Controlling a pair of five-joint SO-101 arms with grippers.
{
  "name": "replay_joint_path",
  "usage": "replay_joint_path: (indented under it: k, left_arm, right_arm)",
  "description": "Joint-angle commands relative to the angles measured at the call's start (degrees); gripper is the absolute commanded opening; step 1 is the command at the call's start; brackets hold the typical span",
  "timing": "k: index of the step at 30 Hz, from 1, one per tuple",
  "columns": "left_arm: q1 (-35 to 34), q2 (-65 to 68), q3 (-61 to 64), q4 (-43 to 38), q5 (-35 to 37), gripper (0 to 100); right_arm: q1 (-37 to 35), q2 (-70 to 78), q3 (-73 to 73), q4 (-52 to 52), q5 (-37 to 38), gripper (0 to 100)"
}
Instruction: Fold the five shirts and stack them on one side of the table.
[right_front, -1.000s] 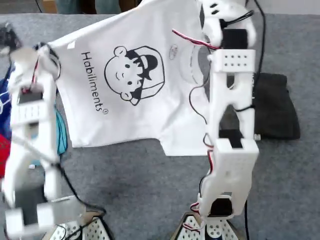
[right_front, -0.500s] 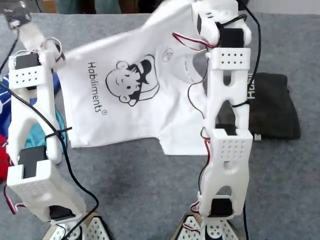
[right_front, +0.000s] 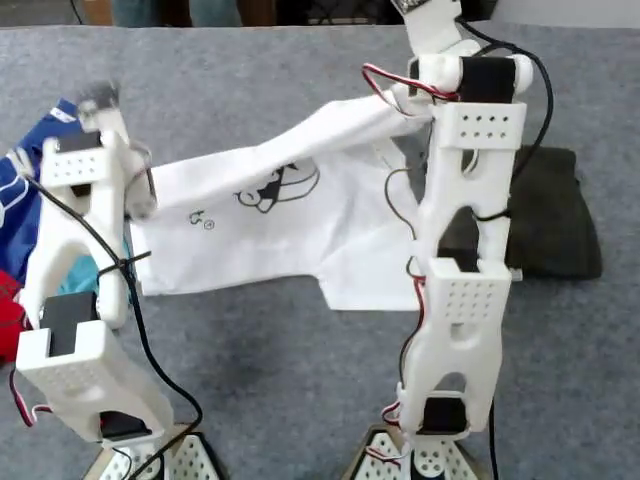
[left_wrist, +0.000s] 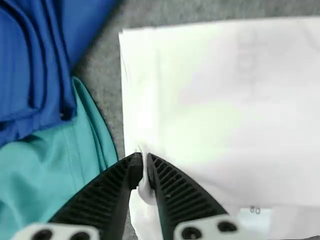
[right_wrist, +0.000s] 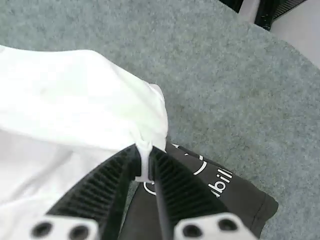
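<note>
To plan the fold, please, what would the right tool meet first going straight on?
The right tool pinches the white cloth shirt; beyond it, probably the folded black shirt, though depth is unclear.

Left arm (right_front: 75, 260): rises from its base at the near edge of the worktop (right_front: 250, 380) and extends away along the left side, with the wrist turned inward. Left gripper (left_wrist: 142, 161): black jaws nearly closed, pinching an edge of the white shirt (left_wrist: 220, 100) between the tips.

Right arm (right_front: 465, 240): stretched almost straight from its base toward the far edge, reaching farther than the left arm. Right gripper (right_wrist: 145, 150): jaws drawn to a narrow gap, clamped on a corner of the same shirt and held above the worktop.
</note>
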Motion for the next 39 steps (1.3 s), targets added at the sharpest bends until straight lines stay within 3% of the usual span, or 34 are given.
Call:
replay_joint_path:
  k: [1, 7, 16, 25, 32, 39]
  left_arm:
    - [-0.8, -0.5, 6.3, -4.8, -1.0, 3]
    - [-0.9, -0.5, 9.9, -6.2, -1.1, 3]
    - [-3.6, -0.5, 9.9, -6.0, -7.7, 3]
    - [-2.6, -0.5, 10.0, -1.9, -7.9, 3]
    - [1.1, -0.5, 13.5, -1.4, -11.1, 3]
    - [-4.1, -0.3, 14.5, -3.3, -11.1, 3]
  right_arm:
    - [0.8, -6.1, 7.9, 0.4, 2.0, 1.3]
    - [-0.4, -19.1, 33.6, -1.4, 5.4, 1.3]
    - [3.3, -34.9, 62.6, -11.0, 8.4, 1.3]
    - [5.0, -50.2, 91.7, -27.0, 8.1, 1.3]
    - [10.4, -51.8, 98.9, -30.9, 8.4, 1.3]
    - [9.1, -52.3, 103.3, -30.8, 11.2, 1.3]
